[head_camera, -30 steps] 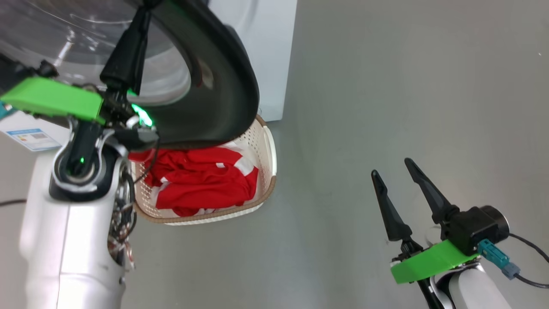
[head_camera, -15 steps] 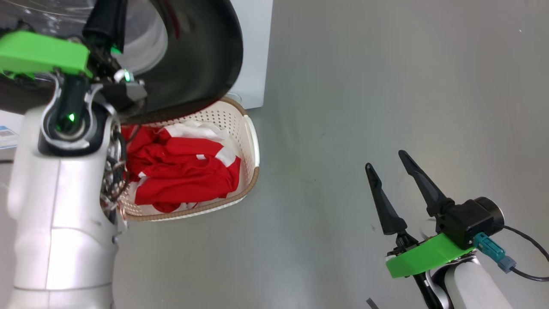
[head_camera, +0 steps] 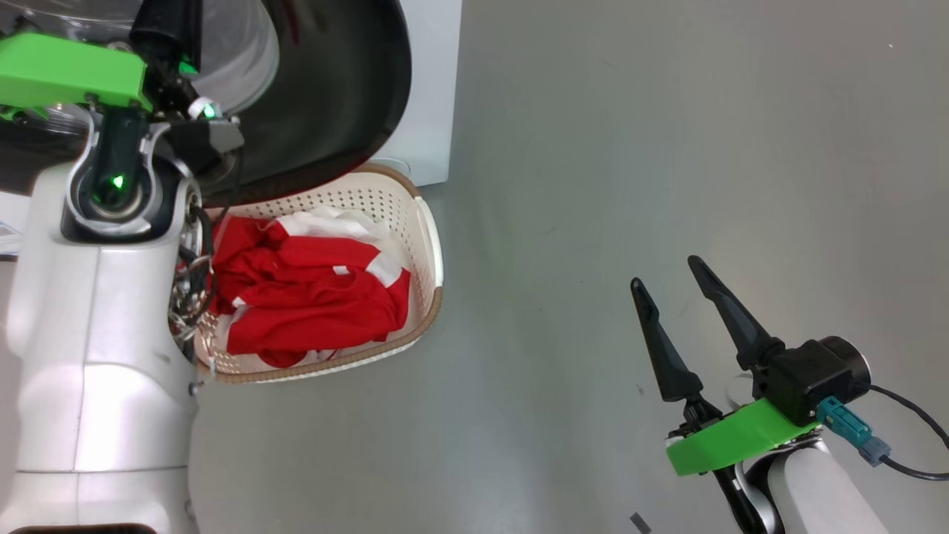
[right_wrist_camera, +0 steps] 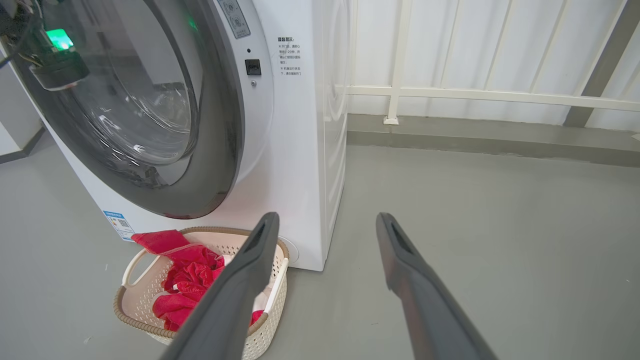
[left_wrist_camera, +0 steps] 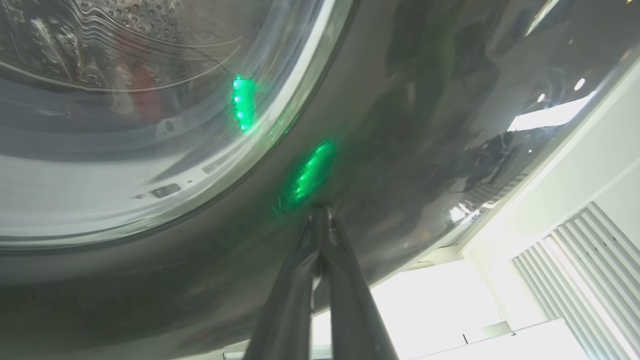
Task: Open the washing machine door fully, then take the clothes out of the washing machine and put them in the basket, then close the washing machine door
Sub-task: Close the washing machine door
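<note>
Laundry area: washing machine [right_wrist_camera: 300,150] on bare grey floor [right_wrist_camera: 500,225]

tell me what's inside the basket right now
The basket holds the clothes, a crumpled red pile with white panels. They cover its bottom, so anything beneath cannot be seen, and the left arm hides the basket's left side in the head view.

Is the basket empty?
No, the red clothes lie heaped inside the basket in the head view.

Overhanging washing machine door [head_camera: 348,111] crowds basket [head_camera: 436,300]; floor [head_camera: 630,148] rightward open.
</note>
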You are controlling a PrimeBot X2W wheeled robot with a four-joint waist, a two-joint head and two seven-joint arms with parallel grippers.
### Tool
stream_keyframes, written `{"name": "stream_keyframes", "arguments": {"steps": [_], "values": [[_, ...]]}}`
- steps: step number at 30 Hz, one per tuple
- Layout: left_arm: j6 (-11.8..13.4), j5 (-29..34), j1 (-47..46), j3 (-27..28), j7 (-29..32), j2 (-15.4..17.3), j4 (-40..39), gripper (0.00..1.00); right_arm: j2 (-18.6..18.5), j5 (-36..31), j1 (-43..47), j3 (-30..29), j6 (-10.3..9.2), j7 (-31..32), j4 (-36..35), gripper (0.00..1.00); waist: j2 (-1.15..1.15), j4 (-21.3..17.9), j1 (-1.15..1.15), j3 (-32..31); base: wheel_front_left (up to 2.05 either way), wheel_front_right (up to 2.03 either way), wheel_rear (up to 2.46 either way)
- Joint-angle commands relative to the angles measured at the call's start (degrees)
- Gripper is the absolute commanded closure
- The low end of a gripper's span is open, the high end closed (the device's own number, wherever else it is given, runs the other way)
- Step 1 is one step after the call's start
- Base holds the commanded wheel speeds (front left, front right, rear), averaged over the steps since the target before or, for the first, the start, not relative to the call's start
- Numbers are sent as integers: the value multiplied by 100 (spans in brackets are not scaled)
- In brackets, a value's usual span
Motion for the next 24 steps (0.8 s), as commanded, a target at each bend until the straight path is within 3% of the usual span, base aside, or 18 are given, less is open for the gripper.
{"name": "stream_keyframes", "arguments": {"steps": [1,4,6,15,24], "values": [[-102,55,-97,99,-10,201,-123,100,-29,69,-80,95,26,-36,-115,0,0,38,0,-41,0,0,0],[-107,82,8,45,33,194,-66,100,-29,49,-56,67,26,-36,-102,0,0,123,0,-106,0,0,0],[-105,127,87,44,-34,199,-43,0,-29,49,-35,61,26,-36,-82,0,0,191,0,-162,0,0,0],[-106,354,691,-41,-77,377,-90,0,-29,37,18,-21,26,-36,18,0,0,599,0,-484,0,0,0],[-214,371,1714,47,-106,534,-825,0,-29,-10,126,-172,26,-36,61,0,0,1003,0,-788,0,0,0]]}}
